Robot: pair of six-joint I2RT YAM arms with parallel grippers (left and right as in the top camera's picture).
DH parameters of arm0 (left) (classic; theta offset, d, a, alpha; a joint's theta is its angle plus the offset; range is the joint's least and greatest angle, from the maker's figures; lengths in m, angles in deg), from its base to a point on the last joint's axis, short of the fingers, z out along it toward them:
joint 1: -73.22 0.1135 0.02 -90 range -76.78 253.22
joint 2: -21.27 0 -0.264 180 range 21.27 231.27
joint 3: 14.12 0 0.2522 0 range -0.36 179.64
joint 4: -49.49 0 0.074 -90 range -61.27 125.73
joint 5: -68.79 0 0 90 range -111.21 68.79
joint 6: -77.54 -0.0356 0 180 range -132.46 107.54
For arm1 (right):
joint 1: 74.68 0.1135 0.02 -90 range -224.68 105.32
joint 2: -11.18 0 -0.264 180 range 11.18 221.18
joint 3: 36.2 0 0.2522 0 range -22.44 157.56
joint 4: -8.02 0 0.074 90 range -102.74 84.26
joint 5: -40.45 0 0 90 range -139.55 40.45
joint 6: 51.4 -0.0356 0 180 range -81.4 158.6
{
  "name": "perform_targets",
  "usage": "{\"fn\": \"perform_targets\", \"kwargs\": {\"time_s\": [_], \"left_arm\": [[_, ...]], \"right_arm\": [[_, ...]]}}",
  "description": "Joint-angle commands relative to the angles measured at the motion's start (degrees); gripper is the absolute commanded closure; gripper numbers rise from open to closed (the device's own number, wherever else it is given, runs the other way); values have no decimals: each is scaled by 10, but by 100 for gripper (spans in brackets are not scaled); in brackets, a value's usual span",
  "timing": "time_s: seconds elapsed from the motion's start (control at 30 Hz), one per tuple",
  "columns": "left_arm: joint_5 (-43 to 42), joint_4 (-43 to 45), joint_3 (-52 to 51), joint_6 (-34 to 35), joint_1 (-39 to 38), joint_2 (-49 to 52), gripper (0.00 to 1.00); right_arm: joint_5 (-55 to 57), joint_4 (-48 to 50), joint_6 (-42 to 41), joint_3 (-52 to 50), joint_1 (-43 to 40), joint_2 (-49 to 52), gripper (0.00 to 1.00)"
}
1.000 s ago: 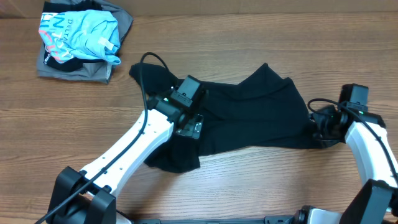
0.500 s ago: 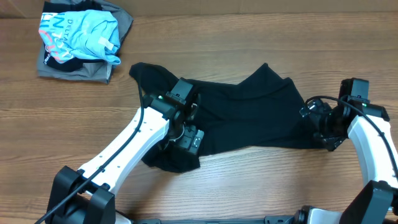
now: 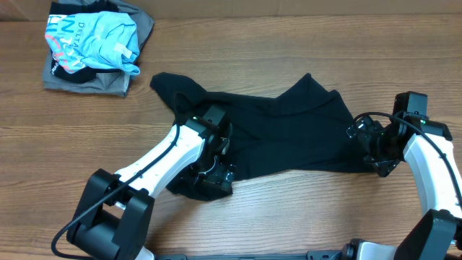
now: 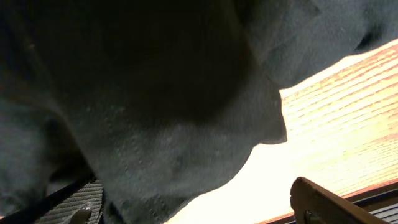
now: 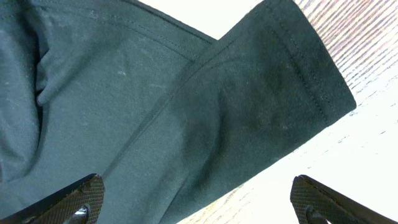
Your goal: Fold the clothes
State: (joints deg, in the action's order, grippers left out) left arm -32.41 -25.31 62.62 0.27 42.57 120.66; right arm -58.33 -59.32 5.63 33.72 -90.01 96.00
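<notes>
The black T-shirt [image 3: 289, 133] lies crumpled across the middle of the wooden table. My left gripper [image 3: 215, 172] is down over the shirt's lower left corner; in the left wrist view its fingers [image 4: 199, 208] are spread wide, with black cloth [image 4: 155, 124] between them and nothing clamped. My right gripper [image 3: 372, 148] is at the shirt's right edge. In the right wrist view its fingers [image 5: 199, 205] are wide open over the sleeve [image 5: 273, 106], whose stitched hem lies on the wood.
A light blue printed shirt [image 3: 94, 40] lies on a grey folded garment [image 3: 94, 76] at the far left corner. Black cables run along both arms.
My left gripper has moved down and toward the front, from the shirt's middle left to its lower left corner. My right gripper has shifted slightly left toward the sleeve.
</notes>
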Motion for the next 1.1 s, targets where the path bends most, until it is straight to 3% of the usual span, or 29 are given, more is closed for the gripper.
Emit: {"fn": "perform_targets", "kwargs": {"time_s": [0.0,0.37,0.63,1.07], "left_arm": [[-20,7,-2,14,-1,20,7],[27,-15,13,23,-1,24,35],[40,-49,32,29,0,24,96],[210,-163,136,115,46,24,96]], "right_arm": [[-3,0,5,12,-2,-2,0],[-3,0,5,12,-2,-2,0],[-3,-3,5,12,-2,-2,0],[-3,-4,5,12,-2,-2,0]]}}
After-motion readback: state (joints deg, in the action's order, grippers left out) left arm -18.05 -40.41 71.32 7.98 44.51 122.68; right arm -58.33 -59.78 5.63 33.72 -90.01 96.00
